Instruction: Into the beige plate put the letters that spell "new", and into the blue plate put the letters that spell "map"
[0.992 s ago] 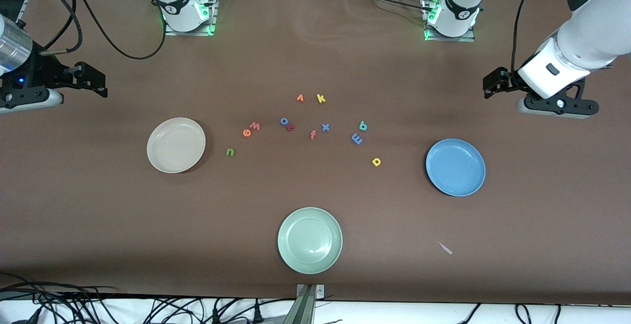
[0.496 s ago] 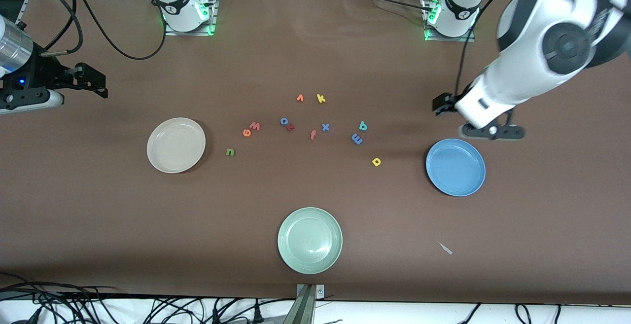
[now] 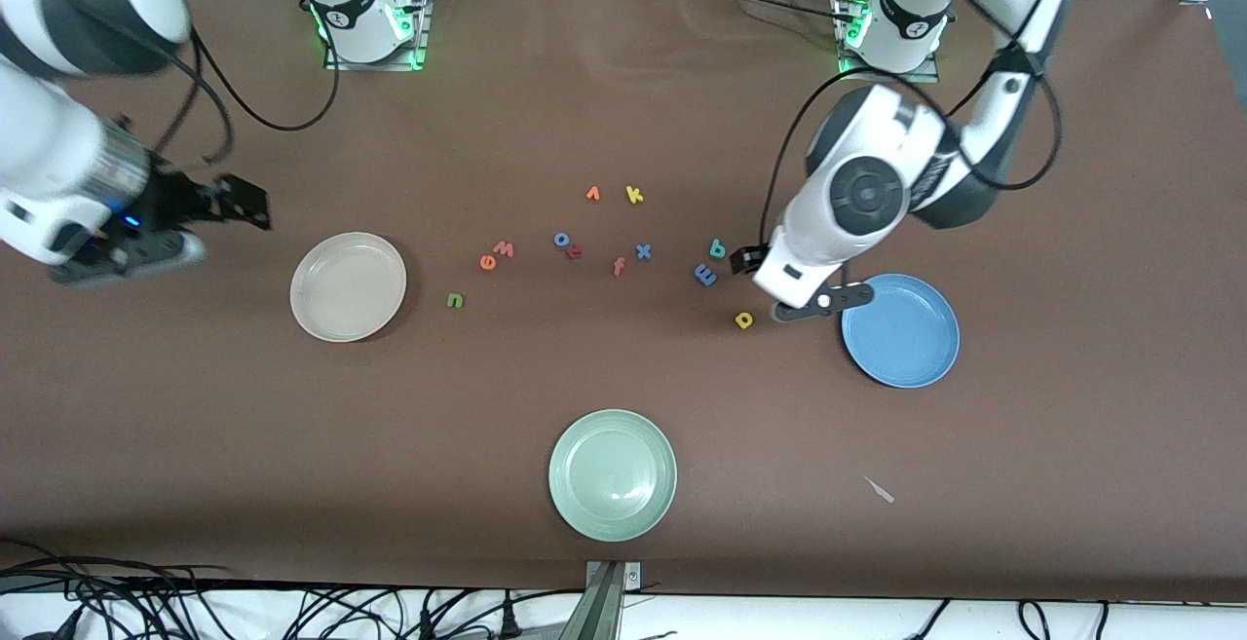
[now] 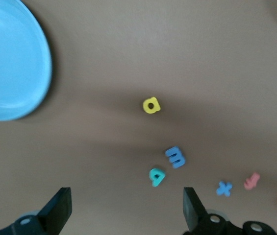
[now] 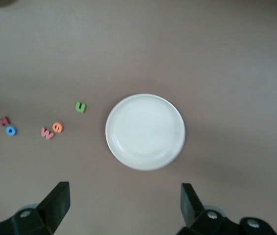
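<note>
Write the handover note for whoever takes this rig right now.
Left gripper: open, empty, over the table between the yellow a and the blue plate.
Right gripper: open, empty, over the table near the beige plate.
On the table: m, p, n, e, w.
Done: nothing; both plates empty.
Left: all six letters.

My counter (image 3: 623, 94) is a brown sheet filling the frame. The beige plate (image 3: 348, 286) sits left of centre, the blue plate (image 3: 900, 330) at right, a pale green plate (image 3: 613, 474) at lower centre. Small foam letters scatter across the middle: green n (image 3: 454, 300), orange e (image 3: 487, 262), pink w (image 3: 504, 248), blue m (image 3: 705, 275), teal p (image 3: 717, 249), yellow a (image 3: 743, 320), and a yellow k (image 3: 634, 195) higher up. A pale scrap (image 3: 880, 490) lies at lower right.
</note>
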Motion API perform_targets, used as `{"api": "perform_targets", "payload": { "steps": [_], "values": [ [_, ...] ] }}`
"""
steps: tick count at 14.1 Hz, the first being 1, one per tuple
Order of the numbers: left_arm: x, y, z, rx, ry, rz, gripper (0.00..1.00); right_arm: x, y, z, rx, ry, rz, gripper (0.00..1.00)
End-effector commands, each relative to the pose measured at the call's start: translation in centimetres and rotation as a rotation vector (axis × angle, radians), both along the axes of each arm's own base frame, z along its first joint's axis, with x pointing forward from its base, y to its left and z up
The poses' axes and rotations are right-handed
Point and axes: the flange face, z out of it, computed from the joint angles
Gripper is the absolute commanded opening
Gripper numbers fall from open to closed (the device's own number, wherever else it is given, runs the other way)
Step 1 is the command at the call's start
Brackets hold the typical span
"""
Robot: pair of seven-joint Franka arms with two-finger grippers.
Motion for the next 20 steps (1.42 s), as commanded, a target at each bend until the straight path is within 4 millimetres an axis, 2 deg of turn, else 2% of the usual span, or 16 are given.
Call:
{"api": "perform_targets", "payload": {
  "steps": [1, 2, 3, 5, 6, 10, 12, 16, 17, 19, 20],
  "values": [
    [-0.9, -3.4, -2.7, 0.060, -0.028, 0.079, 1.00, 2.0, 7.1, -6.0, -0.017, -0.008, -0.032, 1.00],
    [-1.5, -4.8, -4.4, 0.065, -0.033, 0.118, 0.99, 2.1, 10.2, -8.2, -0.026, -0.021, -0.045, 1.00],
    [-2.0, -5.9, -6.1, 0.063, -0.040, 0.150, 0.94, 2.3, 11.9, -10.7, -0.029, -0.013, -0.073, 1.00],
    [-2.8, -7.3, -8.8, 0.064, -0.041, 0.194, 0.85, 2.8, 13.7, -13.9, -0.027, -0.022, -0.105, 1.00],
    [-3.1, -8.0, -9.5, 0.059, -0.045, 0.187, 0.82, 2.9, 14.4, -15.1, -0.022, -0.029, -0.101, 0.99],
    [-3.9, -8.0, -12.3, 0.049, -0.046, 0.164, 0.80, 3.3, 14.8, -19.7, -0.033, -0.013, -0.123, 0.99],
    [-4.7, -7.1, -14.1, 0.070, -0.075, 0.128, 0.81, 3.4, 15.1, -21.5, 0.008, 0.007, -0.159, 0.99],
    [-5.3, -6.9, -15.3, 0.055, -0.106, 0.119, 0.78, 3.1, 15.2, -24.7, 0.039, 0.045, -0.199, 0.99],
    [-5.7, -6.6, -15.9, 0.050, -0.108, 0.124, 0.77, 2.8, 15.3, -26.0, 0.034, 0.048, -0.199, 0.99],
    [-5.8, -6.5, -16.0, 0.045, -0.110, 0.131, 0.70, 2.1, 14.9, -27.8, 0.033, 0.024, -0.203, 0.99],
    [-5.8, -6.6, -16.0, 0.044, -0.109, 0.136, 0.61, 1.5, 15.0, -28.8, 0.033, 0.013, -0.200, 0.99]
  ]
}}
